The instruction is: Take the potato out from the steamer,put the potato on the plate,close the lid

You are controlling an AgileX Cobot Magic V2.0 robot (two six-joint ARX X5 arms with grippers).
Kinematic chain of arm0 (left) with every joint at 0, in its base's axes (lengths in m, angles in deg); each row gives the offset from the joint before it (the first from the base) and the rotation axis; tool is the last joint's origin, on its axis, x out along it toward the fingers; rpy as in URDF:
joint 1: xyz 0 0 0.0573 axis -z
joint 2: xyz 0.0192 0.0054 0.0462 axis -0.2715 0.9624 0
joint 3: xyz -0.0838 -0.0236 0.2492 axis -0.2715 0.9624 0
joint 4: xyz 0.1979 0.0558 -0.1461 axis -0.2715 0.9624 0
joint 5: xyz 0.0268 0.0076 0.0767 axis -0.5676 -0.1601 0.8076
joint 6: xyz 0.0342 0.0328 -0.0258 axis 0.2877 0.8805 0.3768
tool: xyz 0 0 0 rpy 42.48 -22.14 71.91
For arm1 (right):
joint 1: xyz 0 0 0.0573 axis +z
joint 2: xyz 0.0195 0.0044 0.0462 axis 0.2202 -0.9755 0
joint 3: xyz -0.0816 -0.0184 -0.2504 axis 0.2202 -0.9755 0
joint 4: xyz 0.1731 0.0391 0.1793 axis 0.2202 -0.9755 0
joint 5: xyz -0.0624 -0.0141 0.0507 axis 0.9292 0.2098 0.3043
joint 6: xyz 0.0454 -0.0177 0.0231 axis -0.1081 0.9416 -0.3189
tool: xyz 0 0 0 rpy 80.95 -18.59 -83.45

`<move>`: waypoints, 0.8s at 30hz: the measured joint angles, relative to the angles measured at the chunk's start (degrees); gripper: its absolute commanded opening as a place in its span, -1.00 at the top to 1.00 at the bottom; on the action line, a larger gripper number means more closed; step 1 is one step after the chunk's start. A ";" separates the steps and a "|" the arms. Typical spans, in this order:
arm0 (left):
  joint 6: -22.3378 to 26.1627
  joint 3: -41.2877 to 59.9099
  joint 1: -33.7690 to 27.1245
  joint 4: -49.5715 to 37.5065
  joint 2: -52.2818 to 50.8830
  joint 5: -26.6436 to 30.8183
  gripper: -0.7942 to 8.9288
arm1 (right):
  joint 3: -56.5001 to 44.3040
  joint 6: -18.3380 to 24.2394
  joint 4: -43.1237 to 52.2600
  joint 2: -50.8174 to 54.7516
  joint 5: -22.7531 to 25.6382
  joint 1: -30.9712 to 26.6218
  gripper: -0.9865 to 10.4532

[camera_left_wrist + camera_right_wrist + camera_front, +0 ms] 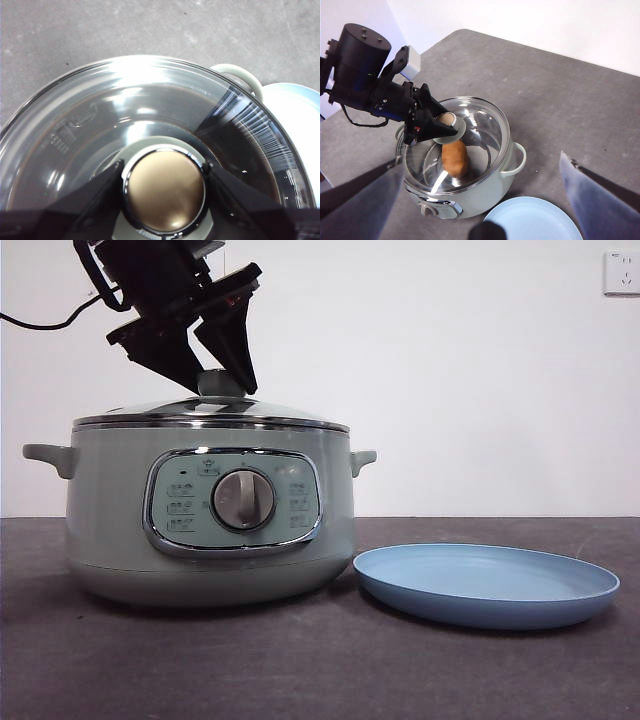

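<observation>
The pale-green steamer (110,510) stands left of the light-blue plate (485,585). The glass lid (215,410) sits on the steamer's chrome rim. My left gripper (222,380) reaches down from above, and in the left wrist view its jaws press against both sides of the lid's knob (164,190), shut on it. The right wrist view shows the orange-brown potato (455,157) lying inside the steamer (485,192) under the glass. My right gripper (481,157) hangs high over the table, open and holding nothing.
A black cable (40,320) trails from the left arm toward the left edge. A wall socket (620,272) is on the back wall. The plate (532,220) lies close beside the steamer's right handle (517,162) on the dark grey tabletop (300,670).
</observation>
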 measured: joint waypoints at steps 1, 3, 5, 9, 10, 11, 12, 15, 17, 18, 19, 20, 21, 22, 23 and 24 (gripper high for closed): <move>0.02 -0.46 -0.02 0.72 0.13 0.02 0.85 | 0.00 0.00 0.00 0.00 -0.02 0.00 -0.32; 0.13 -1.70 -0.02 2.49 0.42 0.02 0.85 | 0.00 -0.04 0.00 0.00 -0.04 0.00 -0.32; 0.04 -3.54 -0.02 4.63 0.85 0.02 0.85 | 0.00 -0.24 0.00 0.00 -0.04 0.00 -0.32; 0.02 -10.03 -0.04 10.27 1.25 0.17 0.85 | 0.00 -0.63 0.00 0.00 -0.07 0.00 -0.32; 0.24 -12.37 -0.04 11.63 1.25 0.17 0.85 | 0.00 -0.63 0.02 0.00 -0.09 0.00 -0.32; 0.66 -14.82 -0.07 12.74 1.25 0.20 0.85 | 0.00 -0.66 0.15 0.00 -0.13 0.00 -0.32; 1.09 -17.03 -0.07 13.66 1.25 0.22 0.85 | 0.00 -0.85 0.33 0.00 -0.17 0.00 -0.32; 2.40 -24.22 -0.07 16.76 1.16 0.20 0.85 | 0.00 -2.21 2.29 0.00 -0.33 0.00 -0.29; 3.28 -28.39 -0.07 18.97 0.74 0.15 0.85 | 0.00 -3.78 4.70 0.00 -0.33 0.00 -0.17; 3.69 -29.83 -0.07 19.80 0.44 0.15 0.85 | 0.00 -4.28 5.51 0.00 -0.35 0.00 -0.12; 4.28 -31.36 -0.07 20.59 -0.22 0.15 0.85 | 0.00 -4.74 6.38 0.00 -0.37 0.09 -0.10; 4.68 -32.35 -0.07 21.05 -0.79 0.17 0.85 | 0.00 -4.94 6.86 -0.02 -0.35 0.33 -0.10; 5.03 -33.11 -0.07 21.31 -1.51 0.20 0.85 | 0.00 -5.09 7.23 -0.07 -0.35 0.68 -0.11; 5.44 -33.73 -0.09 21.42 -2.56 0.20 0.85 | 0.00 -5.16 7.54 -0.17 -0.35 1.25 -0.11; 5.79 -34.23 -0.13 21.59 -3.74 0.22 0.85 | 0.13 -5.20 7.58 -0.44 -0.37 1.88 -0.11; 6.01 -34.56 -0.28 21.73 -4.83 0.22 0.85 | 0.37 -5.29 7.56 -0.85 -0.42 2.43 -0.11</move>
